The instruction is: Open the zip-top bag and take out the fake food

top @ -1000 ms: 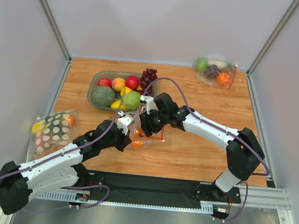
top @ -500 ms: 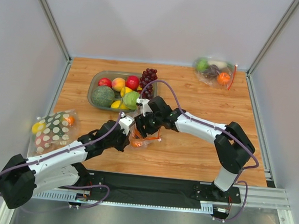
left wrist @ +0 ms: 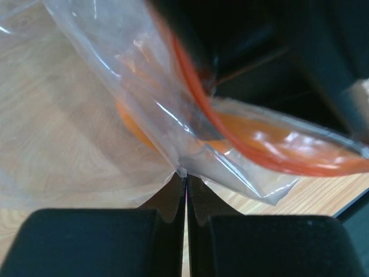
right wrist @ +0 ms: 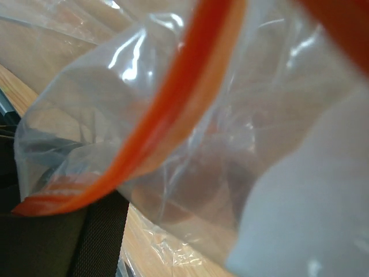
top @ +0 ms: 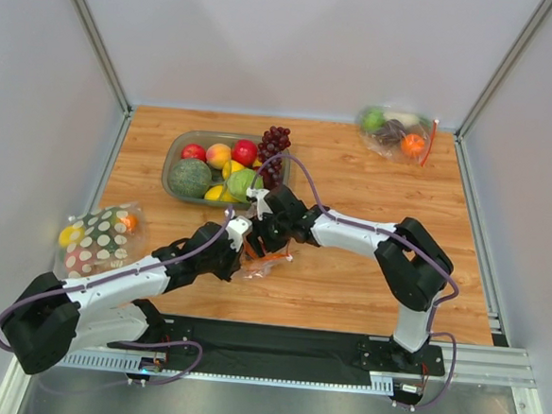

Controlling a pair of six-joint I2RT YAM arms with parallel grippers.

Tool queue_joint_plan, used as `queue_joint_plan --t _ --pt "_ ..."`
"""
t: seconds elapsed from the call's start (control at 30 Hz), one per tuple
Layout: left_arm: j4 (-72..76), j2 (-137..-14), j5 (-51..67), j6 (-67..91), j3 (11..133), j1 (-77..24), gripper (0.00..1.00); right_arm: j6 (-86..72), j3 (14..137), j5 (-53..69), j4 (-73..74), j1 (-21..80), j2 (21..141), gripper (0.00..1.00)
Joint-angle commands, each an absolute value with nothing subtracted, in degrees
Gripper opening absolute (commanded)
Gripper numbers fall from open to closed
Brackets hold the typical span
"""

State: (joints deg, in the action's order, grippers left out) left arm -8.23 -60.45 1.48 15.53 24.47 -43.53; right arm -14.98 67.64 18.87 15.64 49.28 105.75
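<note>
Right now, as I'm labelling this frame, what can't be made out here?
Top view: the right fingers cover most of the clear plastic zip-top bag with the orange-red strip; contents unclear.
Right wrist view: bag film pressed close blurs everything; those fingers cannot be told open or shut.
Left wrist view: film veils a rounded orange piece.

A wooden worktop [top: 400, 197] sits between plain pale grey walls [top: 297, 47] with aluminium corner posts [top: 95, 38], evenly lit.
</note>
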Motion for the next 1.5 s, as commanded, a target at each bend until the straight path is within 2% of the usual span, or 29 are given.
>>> queue_joint_plan --t 0.0,0.17,0.27,0.3,0.4,0.53,1.0,1.2,1.47 --pt "-2.99 -61.78 2.81 15.29 25.75 -43.77 0.00 -15.47 67.94 18.28 13.54 50.45 108.36 0.68" --pt "-2.46 -63.11 3.16 15.21 26.28 -43.68 0.00 -16.08 66.98 18.54 12.22 50.80 109.51 0.65" --pt "-2.90 -62.84 2.81 15.03 26.63 -43.68 0.00 -16.43 66.01 17.76 11.87 50.80 108.20 0.44" --pt "-3.68 -62.75 2.46 15.03 26.89 -43.77 0.00 -16.52 65.83 17.23 11.95 50.80 107.50 0.31" --pt "-5.53 -62.05 0.80 15.20 27.42 -43.68 0.00 -16.35 65.30 15.91 13.00 50.54 103.63 0.16" --pt "-8.08 -61.00 -2.28 16.08 27.95 -43.59 0.00 -16.79 64.86 16.87 14.67 49.92 97.83 0.08" --pt "-11.16 -59.15 -4.22 18.28 28.04 -42.72 0.00 -16.70 61.61 20.65 21.62 46.58 80.96 0.01" --pt "-11.69 -57.57 -4.13 18.54 27.86 -42.80 0.00 -20.64 57.05 27.59 16.54 43.69 75.50 0.00" --pt "-10.64 -54.76 -1.32 16.88 27.77 -42.80 0.00 -28.29 53.88 43.84 2.12 41.13 73.65 0.00"
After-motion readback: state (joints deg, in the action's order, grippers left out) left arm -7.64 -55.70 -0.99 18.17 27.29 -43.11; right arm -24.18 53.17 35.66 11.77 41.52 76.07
